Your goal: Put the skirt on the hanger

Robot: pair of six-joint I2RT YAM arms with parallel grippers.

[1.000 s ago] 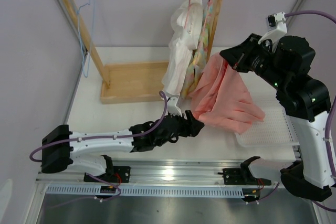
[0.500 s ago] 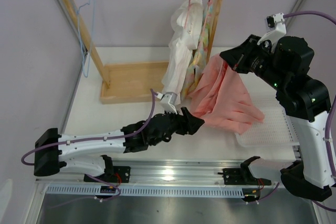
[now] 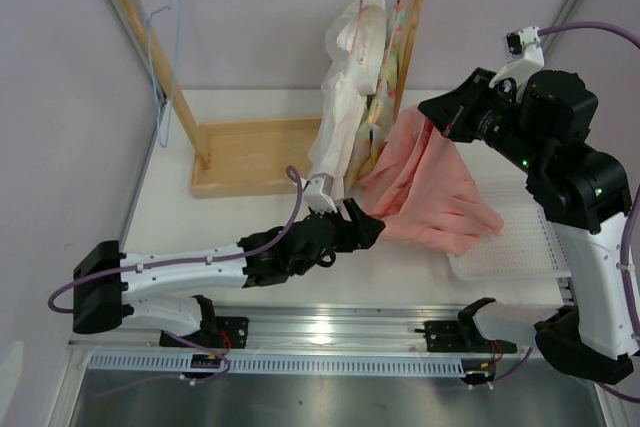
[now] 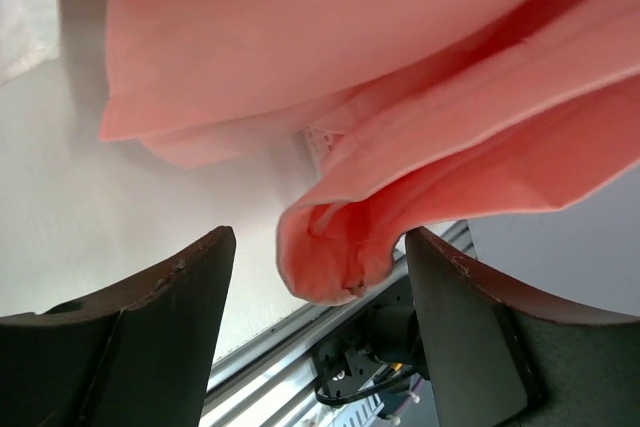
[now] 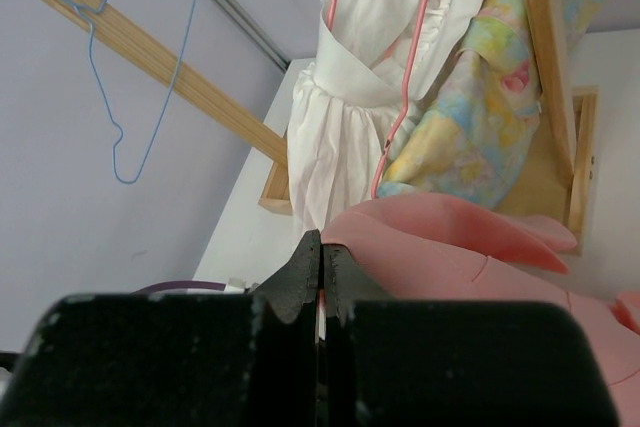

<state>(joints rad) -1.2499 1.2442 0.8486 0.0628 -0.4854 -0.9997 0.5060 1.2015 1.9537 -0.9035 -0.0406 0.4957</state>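
Pink skirt (image 3: pixel 440 197) seemingly in right jaws

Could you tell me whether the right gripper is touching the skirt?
Touching. In the top view the skirt hangs in a peak from the right gripper; the right wrist view shows pink fabric against its shut fingers.

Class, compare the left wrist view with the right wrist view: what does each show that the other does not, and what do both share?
Only the left wrist view: the left gripper open, a low fold of the skirt hanging between its fingers, above the table. Only the right wrist view: the right gripper shut, the hanger on the wooden rail, the pastel garment. Both: the skirt and some of the white garment.
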